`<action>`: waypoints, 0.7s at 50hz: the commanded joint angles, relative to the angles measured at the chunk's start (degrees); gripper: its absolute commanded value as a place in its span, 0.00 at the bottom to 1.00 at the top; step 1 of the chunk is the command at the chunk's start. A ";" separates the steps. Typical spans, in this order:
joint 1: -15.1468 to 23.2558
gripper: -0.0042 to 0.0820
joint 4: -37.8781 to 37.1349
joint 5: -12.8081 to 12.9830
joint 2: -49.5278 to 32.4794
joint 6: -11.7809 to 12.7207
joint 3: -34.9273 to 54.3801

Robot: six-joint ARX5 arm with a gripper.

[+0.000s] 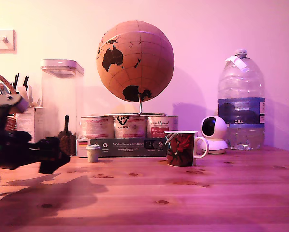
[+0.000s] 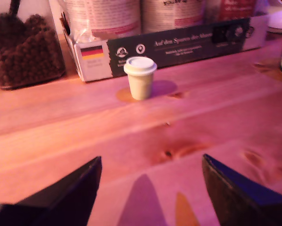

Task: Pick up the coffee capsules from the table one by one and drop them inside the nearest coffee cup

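"gb4" on bottle label (image 1: 241, 114)

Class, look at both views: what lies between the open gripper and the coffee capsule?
Nothing: only bare table separates the gripper from the capsule, clearest in the wrist view.

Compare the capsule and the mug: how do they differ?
The coffee capsule is tiny and plain pale cream; the coffee cup is far larger, dark with a red leafy pattern. The cup has a white handle; the capsule has none. The capsule's top is closed flat; the cup is open. Both stand upright on the table.
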State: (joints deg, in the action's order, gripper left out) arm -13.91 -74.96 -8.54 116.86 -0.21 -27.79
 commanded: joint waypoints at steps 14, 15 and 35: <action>-0.74 0.75 0.48 -0.04 2.78 -0.31 -4.11; -0.74 0.75 0.70 -0.04 2.78 -0.31 -4.35; -0.74 0.75 8.57 -0.07 2.80 -0.28 -10.82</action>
State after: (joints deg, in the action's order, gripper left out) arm -14.52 -66.70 -8.54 118.34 -0.23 -38.04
